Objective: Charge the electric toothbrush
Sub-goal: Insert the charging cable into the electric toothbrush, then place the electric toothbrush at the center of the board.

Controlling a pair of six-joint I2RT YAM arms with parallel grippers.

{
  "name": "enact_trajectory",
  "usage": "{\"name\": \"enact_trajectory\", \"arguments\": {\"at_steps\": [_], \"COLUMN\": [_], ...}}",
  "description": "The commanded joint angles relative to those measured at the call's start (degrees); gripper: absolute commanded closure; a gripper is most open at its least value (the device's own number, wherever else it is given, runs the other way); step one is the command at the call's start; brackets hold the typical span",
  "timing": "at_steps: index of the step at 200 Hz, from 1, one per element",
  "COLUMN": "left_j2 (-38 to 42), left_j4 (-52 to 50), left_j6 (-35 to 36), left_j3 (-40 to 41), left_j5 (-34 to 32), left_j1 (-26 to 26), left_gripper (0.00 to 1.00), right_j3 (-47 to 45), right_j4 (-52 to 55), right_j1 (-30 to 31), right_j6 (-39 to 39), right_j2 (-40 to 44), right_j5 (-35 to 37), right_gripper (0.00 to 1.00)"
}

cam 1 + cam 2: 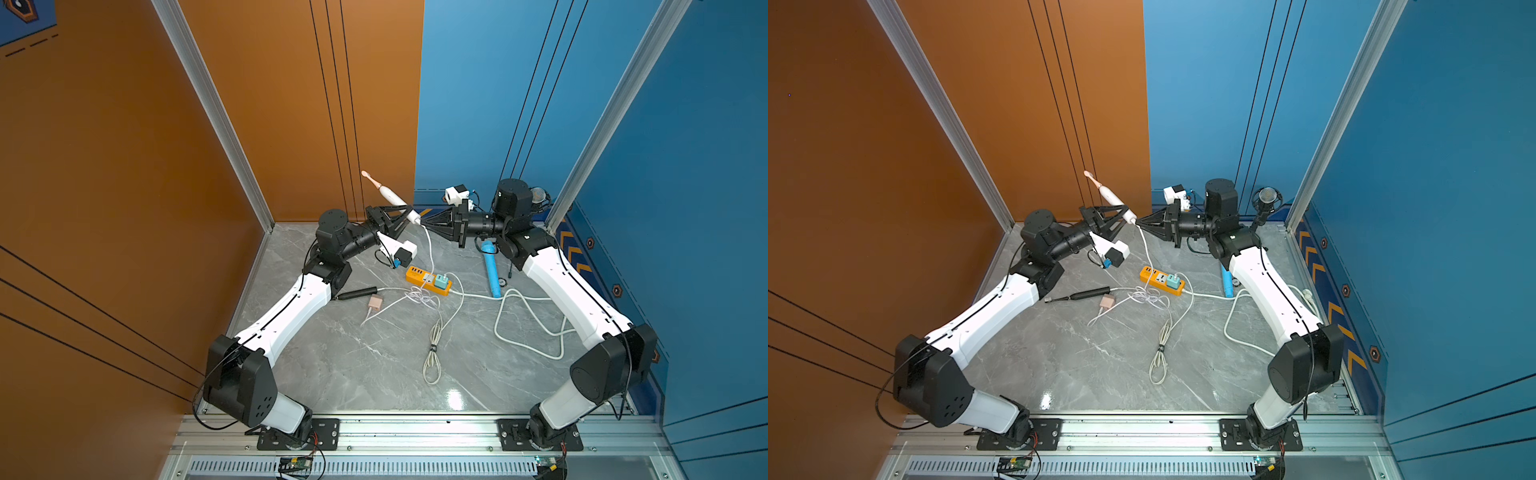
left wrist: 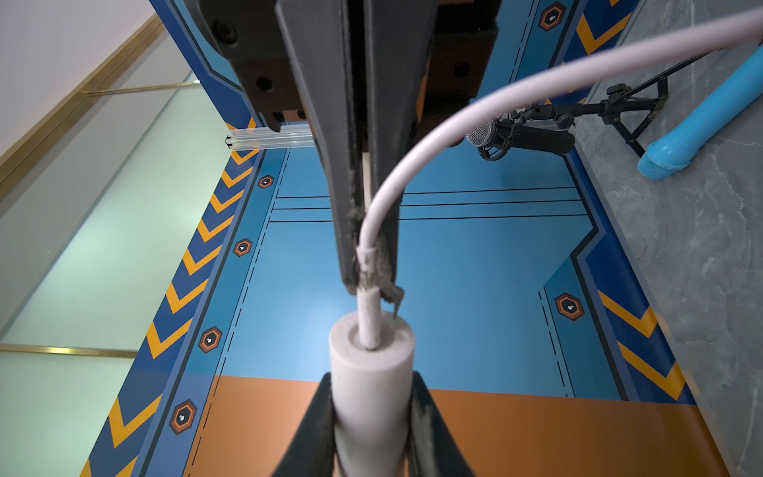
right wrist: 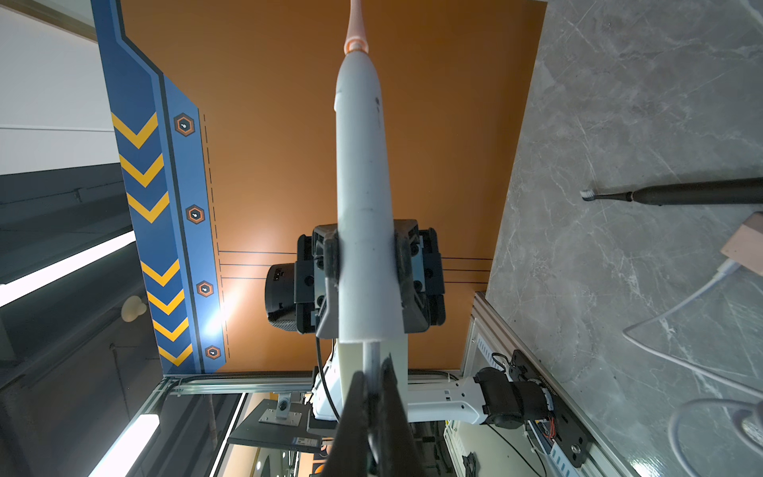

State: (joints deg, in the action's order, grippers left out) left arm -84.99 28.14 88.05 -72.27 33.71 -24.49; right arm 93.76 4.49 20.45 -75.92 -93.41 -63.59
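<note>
Over grey marble tabletop [image 1: 374, 365]: toothbrush [image 1: 390, 195] clamped near base in left gripper [image 1: 405, 212]; right gripper [image 1: 423, 224] clenched on charging plug [image 2: 368, 318] entering that base.

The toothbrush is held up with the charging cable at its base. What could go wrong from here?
1. The right gripper pinches the thin plug at the base of the toothbrush; a skewed push could bend or jam it.
2. The cable runs down toward the power strip; raising the arms might tug it.
3. The left gripper holds the handle near its end; it could pivot.
</note>
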Motion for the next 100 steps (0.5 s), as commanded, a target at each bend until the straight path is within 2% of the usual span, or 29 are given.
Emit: {"name": "enact_trajectory", "arguments": {"at_steps": [1, 53, 84, 100], "left_j2": [2.77, 4.96, 6.36, 7.40], "left_j4": [-0.24, -6.58, -9.15, -10.60], "left_j6": [-0.74, 6.01, 6.40, 5.43], "left_j3": [1.87, 3.14, 4.09, 5.22], "left_j5": [15.38, 12.26, 10.41, 6.93], "left_j1": [-9.58, -14.98, -16.29, -16.08], "left_gripper": [1.00, 1.00, 1.00, 1.00], "right_j3": [2.12, 2.11, 2.04, 2.00], "right_j4": [-2.67, 1.53, 1.73, 2.06], "right_j1": [-0.31, -0.47, -0.32, -0.19], "right_j6": [1.35, 4.36, 4.87, 6.77], "right_j2": [-1.77, -1.20, -1.72, -1.27], "right_j5": [9.89, 14.36, 14.16, 12.61], "right_gripper": [1.00, 1.00, 1.00, 1.00]}}
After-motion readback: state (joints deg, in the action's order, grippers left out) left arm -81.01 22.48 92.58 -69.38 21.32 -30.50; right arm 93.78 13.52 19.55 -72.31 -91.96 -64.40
